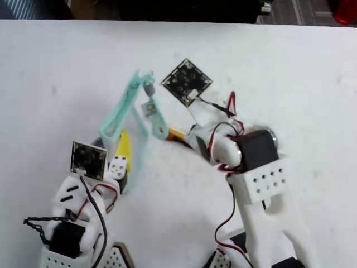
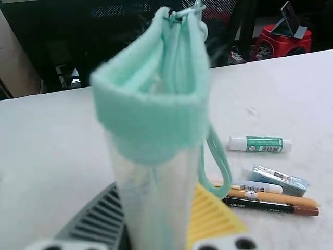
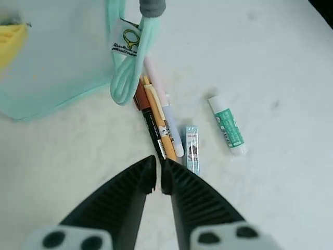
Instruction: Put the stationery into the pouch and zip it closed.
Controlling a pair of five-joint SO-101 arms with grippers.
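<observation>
The left gripper (image 2: 156,229), with one grey finger and one yellow, is clamped on the pouch (image 2: 151,120) and holds it upright off the surface (image 1: 290,72). The pouch is see-through plastic with a mint green band around its top. In the high view that mint rim forms a long narrow loop, so the mouth stands open. A mint strap (image 3: 127,73) hangs from the end of the pouch that faces the right arm. A grey zip pull (image 3: 151,6) sits just above the strap.

The right gripper (image 3: 158,179) hovers just above the surface. Its black fingers are drawn nearly together and hold nothing. Their tips sit over the near ends of the pens (image 3: 158,127).

There are three pens, one dark, one orange and one pale. They lie side by side on the surface, touching one another. The strap's loop crosses their far ends, though I cannot tell if it touches them.

An eraser (image 3: 192,148) in a pale blue wrapper lies just beside the pens, on the side away from the pouch. A glue stick (image 3: 227,125), white with a green label, lies a little farther out, apart from the eraser.
</observation>
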